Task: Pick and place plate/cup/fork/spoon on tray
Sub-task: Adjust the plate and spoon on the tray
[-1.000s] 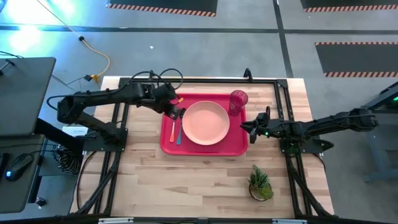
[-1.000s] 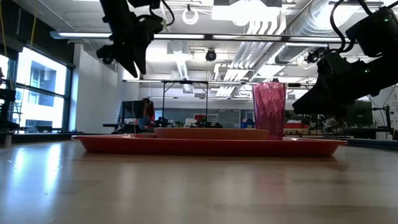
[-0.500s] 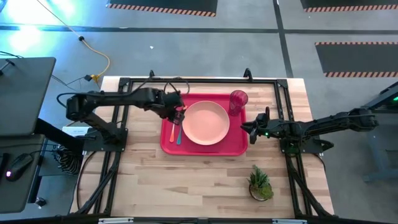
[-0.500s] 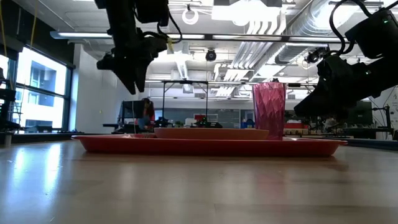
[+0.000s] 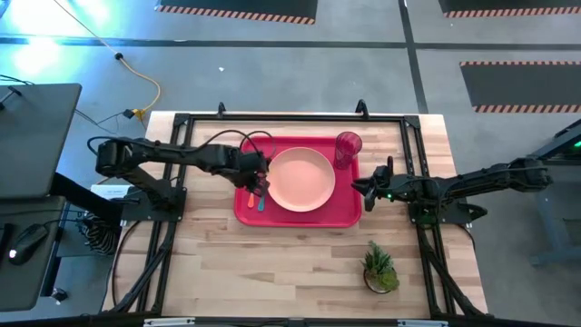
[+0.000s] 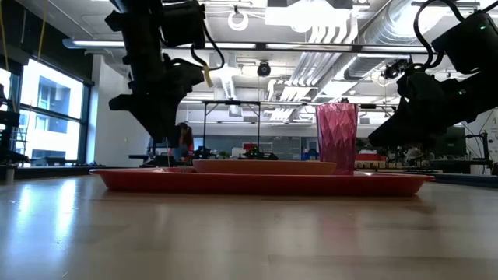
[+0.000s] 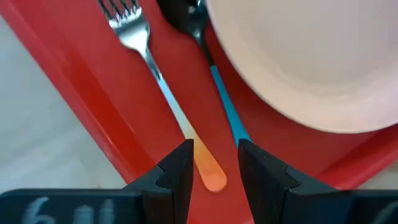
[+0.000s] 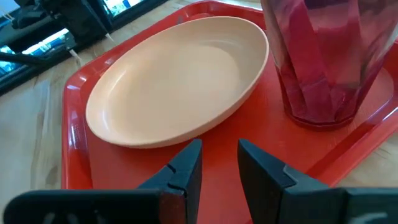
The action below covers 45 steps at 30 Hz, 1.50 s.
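The red tray (image 5: 300, 218) lies mid-table. On it rest the peach-pink plate (image 5: 300, 178), the red-pink cup (image 5: 348, 147) upright at its far right corner, and, left of the plate, the orange-handled fork (image 7: 140, 46) and the blue-handled spoon (image 7: 224, 102), lying flat side by side. My left gripper (image 7: 214, 165) is open and empty. It points down a little above the tray (image 6: 257, 183), over the two handles' near ends. My right gripper (image 8: 217, 165) is open and empty at the tray's right edge, facing the plate (image 8: 177, 87) and cup (image 8: 320, 62).
A small potted green plant (image 5: 379, 268) stands near the table's front right. Black frame rails run along the table's left, right and far edges. Bare wood lies in front of the tray.
My left gripper has come down from well above the tray to just over the fork and spoon, drifting slightly toward the table's near edge. The right arm and all the things on the tray have kept still.
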Tool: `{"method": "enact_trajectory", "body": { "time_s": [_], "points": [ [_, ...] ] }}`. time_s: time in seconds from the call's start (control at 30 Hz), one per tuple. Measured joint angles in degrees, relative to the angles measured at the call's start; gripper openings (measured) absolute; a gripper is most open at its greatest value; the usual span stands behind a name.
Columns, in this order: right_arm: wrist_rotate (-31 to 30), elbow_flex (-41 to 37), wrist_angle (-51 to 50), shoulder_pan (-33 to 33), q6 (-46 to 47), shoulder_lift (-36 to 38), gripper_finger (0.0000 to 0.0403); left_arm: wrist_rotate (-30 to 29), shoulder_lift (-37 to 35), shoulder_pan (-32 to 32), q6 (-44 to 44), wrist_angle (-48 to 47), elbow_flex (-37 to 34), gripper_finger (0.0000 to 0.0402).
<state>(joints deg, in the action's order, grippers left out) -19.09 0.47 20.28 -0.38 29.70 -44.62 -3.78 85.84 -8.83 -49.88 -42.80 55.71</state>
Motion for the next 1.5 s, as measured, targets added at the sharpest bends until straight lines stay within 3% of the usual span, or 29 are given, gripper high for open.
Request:
{"method": "enact_trajectory", "body": {
  "time_s": [0.2, 0.37, 0.67, 0.87, 1.07, 1.5],
  "points": [
    [0.00, 0.00, -0.39, 0.00, 0.28, 0.00, 0.0094, -3.24, -0.02, -2.52, 3.91, 1.70, -0.49, 0.0115],
    [0.00, 0.00, -0.40, 0.00, 0.28, 0.00, 0.0094, -1.97, -0.02, -6.67, 11.79, 7.44, -0.49, 0.0115],
    [0.00, 0.00, -0.40, 0.00, 0.28, 0.00, 0.0094, 11.67, -0.02, -17.02, 33.22, 16.10, -0.29, 0.0115],
    [-0.01, 0.00, -0.45, 0.00, -0.15, 0.00, 0.0094, 18.49, -0.02, -24.55, 44.83, 15.08, 2.01, 0.0115],
    [-0.02, 0.00, -0.47, 0.00, -0.10, 0.00, 0.0094, 20.77, 0.00, -29.50, 55.66, 10.61, 5.63, 0.0115],
    [-0.02, 0.00, -0.84, 0.00, 0.55, 0.00, 0.0094, 21.48, 8.50, -31.28, 76.06, 0.50, 16.20, 0.0115]
  ]
}}
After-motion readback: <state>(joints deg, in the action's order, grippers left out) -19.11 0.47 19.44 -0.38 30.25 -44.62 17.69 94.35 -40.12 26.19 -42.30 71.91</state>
